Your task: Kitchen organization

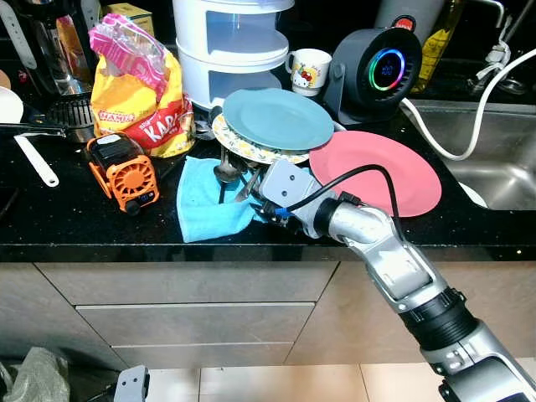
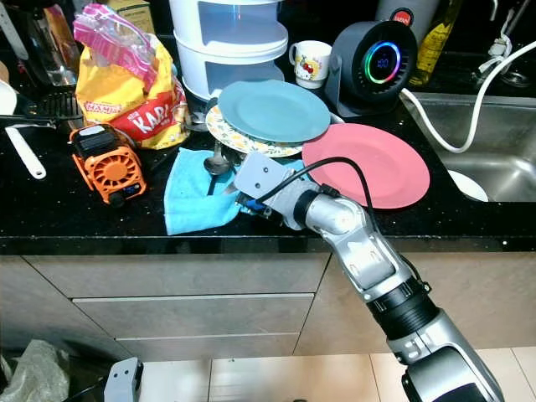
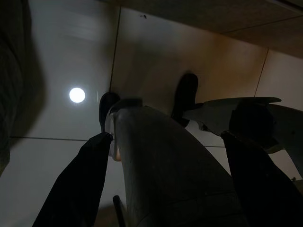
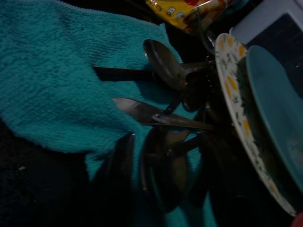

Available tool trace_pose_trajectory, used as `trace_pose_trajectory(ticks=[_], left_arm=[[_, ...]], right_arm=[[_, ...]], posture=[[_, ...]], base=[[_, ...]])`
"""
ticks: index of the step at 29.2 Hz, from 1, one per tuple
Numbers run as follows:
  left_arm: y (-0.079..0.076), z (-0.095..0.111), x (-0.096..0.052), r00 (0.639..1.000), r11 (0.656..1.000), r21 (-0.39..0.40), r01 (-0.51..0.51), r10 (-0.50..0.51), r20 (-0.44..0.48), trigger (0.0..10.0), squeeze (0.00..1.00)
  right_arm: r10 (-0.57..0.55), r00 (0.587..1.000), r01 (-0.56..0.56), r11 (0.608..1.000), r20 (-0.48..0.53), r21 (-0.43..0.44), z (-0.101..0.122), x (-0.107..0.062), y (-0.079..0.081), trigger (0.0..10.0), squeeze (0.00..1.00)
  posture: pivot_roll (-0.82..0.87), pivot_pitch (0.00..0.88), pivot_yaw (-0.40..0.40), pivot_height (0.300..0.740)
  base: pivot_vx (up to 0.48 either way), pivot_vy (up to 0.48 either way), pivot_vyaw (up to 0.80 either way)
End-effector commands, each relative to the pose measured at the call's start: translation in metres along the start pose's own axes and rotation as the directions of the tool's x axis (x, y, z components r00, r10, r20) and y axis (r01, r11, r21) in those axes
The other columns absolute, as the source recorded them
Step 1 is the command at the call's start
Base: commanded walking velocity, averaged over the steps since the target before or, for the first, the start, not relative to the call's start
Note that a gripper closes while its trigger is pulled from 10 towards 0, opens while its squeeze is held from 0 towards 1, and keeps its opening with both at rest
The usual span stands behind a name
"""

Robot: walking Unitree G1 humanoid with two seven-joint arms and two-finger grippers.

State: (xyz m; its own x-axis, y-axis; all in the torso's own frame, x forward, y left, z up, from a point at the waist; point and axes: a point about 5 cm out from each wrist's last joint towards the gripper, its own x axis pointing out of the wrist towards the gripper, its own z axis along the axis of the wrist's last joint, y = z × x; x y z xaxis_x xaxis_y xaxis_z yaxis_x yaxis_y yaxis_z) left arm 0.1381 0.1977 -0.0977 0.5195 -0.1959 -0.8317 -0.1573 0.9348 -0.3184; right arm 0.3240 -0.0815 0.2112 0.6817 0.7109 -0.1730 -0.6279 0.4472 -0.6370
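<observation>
Several spoons and a knife [image 4: 161, 116] lie on a teal towel [image 1: 201, 201] at the counter's front, next to a stack of two plates: a teal plate [image 1: 278, 117] on a flowered plate [image 1: 251, 149]. A red plate [image 1: 377, 172] lies to the right of them. My right gripper [image 4: 165, 156] is down on the towel, open, with one spoon's bowl [image 4: 163, 175] between its dark fingers. From the head its grey wrist block [image 1: 280, 186] hides the fingertips. My left gripper [image 3: 165, 137] hangs idle and open above the floor.
An orange fan-like device [image 1: 124, 172] and a yellow snack bag [image 1: 138, 100] stand left of the towel. Behind are a white stacked container [image 1: 230, 46], a mug [image 1: 308, 69] and a black speaker with a lit ring [image 1: 373, 71]. A sink [image 1: 494, 155] is at the right.
</observation>
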Motion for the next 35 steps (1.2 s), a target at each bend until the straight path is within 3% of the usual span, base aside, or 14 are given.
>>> trace_pose_trajectory(ticks=[1, 4, 5, 8, 9, 10, 14, 15, 20, 25, 31, 33, 34, 35], left_arm=[[0.001, -0.01, -0.001, 0.999, 1.0, -0.008, -0.002, 0.001, -0.034, 10.0, 0.0], [0.001, -0.011, -0.002, 0.999, 1.0, -0.007, -0.002, 0.002, -0.036, 10.0, 0.0], [0.002, -0.011, -0.002, 0.999, 1.0, -0.007, -0.004, 0.003, -0.037, 10.0, 0.0], [0.003, -0.011, -0.003, 0.999, 1.0, -0.006, -0.007, 0.006, -0.038, 10.0, 0.0], [0.004, -0.011, -0.003, 0.999, 1.0, -0.005, -0.008, 0.008, -0.039, 10.0, 0.0], [0.004, -0.011, -0.003, 0.999, 1.0, -0.004, -0.008, 0.008, -0.039, 10.0, 0.0], [0.005, -0.011, -0.003, 0.999, 1.0, -0.003, -0.008, 0.008, -0.038, 10.0, 0.0], [0.004, -0.011, -0.003, 0.999, 1.0, -0.003, -0.007, 0.007, -0.038, 10.0, 0.0], [0.003, -0.011, -0.003, 0.999, 1.0, -0.001, -0.005, 0.005, -0.039, 10.0, 0.0], [0.003, -0.011, -0.003, 0.999, 1.0, 0.007, -0.002, 0.003, -0.044, 10.0, 0.0], [0.004, -0.01, -0.003, 0.999, 1.0, 0.01, -0.001, 0.001, -0.044, 10.0, 0.0], [0.004, -0.01, -0.003, 0.999, 1.0, 0.01, 0.0, 0.0, -0.044, 10.0, 0.0], [0.004, -0.01, -0.003, 0.999, 1.0, 0.01, 0.0, 0.0, -0.044, 10.0, 0.0], [0.004, -0.01, -0.003, 0.999, 1.0, 0.009, 0.001, -0.001, -0.044, 10.0, 0.0]], right_arm=[[0.017, 0.999, -0.016, 0.999, -0.051, 0.034, -0.012, -0.003, 0.002, 10.0, 0.0], [0.021, 0.999, -0.019, 0.998, -0.027, 0.061, -0.01, -0.004, 0.002, 10.0, 0.0], [0.016, 0.999, -0.014, 0.998, -0.029, 0.067, -0.01, -0.006, 0.0, 9.3, 0.0], [0.007, 0.999, -0.004, 0.998, -0.043, 0.063, -0.011, -0.008, -0.002, 8.7, 0.0], [0.007, 0.999, -0.004, 0.998, -0.048, 0.061, -0.012, -0.008, -0.003, 4.9, 0.0], [0.007, 0.999, -0.004, 0.998, -0.051, 0.062, -0.012, -0.008, -0.003, 3.3, 0.0], [0.014, 0.998, -0.01, 0.998, -0.056, 0.064, -0.012, -0.01, -0.003, 3.6, 0.0], [0.019, 0.998, -0.015, 0.998, -0.053, 0.066, -0.012, -0.012, -0.003, 10.0, 0.0], [0.036, 0.999, -0.035, 0.994, -0.011, 0.102, -0.01, -0.023, -0.007, 10.0, 0.0], [0.012, 0.999, -0.018, 0.989, 0.045, 0.15, -0.009, -0.045, -0.023, 10.0, 0.0], [-0.026, 0.999, 0.019, 0.989, 0.043, 0.148, -0.008, -0.047, -0.027, 10.0, 0.0], [-0.011, 0.999, 0.003, 0.989, 0.047, 0.149, -0.007, -0.045, -0.024, 5.2, 0.0], [-0.001, 0.999, -0.006, 0.989, 0.05, 0.149, -0.006, -0.044, -0.022, 5.2, 0.0], [0.008, 0.999, -0.016, 0.989, 0.053, 0.149, -0.006, -0.043, -0.02, 1.8, 0.0]], posture=[[0.09, 0.088, -0.043, 0.74], [0.09, 0.089, -0.042, 0.74], [0.09, 0.086, -0.044, 0.74], [0.08, 0.085, -0.045, 0.74], [0.08, 0.083, -0.045, 0.74], [0.08, 0.082, -0.045, 0.74], [0.08, 0.081, -0.045, 0.74], [0.08, 0.081, -0.045, 0.74], [0.08, 0.078, -0.042, 0.74], [0.08, 0.079, -0.036, 0.74], [0.08, 0.08, -0.031, 0.74], [0.08, 0.081, -0.03, 0.74], [0.08, 0.082, -0.032, 0.74], [0.08, 0.082, -0.032, 0.74]], base=[[0.0, 0.0, 0.0], [0.0, 0.0, 0.0], [0.0, 0.0, 0.0], [0.0, 0.0, 0.0], [0.0, 0.0, 0.0], [0.0, 0.0, 0.0], [0.0, 0.0, 0.0], [0.0, 0.0, 0.0], [0.0, 0.0, 0.0], [0.0, 0.0, 0.0], [0.0, 0.0, 0.0], [0.0, 0.0, 0.0], [0.0, 0.0, 0.0], [0.0, 0.0, 0.0]])
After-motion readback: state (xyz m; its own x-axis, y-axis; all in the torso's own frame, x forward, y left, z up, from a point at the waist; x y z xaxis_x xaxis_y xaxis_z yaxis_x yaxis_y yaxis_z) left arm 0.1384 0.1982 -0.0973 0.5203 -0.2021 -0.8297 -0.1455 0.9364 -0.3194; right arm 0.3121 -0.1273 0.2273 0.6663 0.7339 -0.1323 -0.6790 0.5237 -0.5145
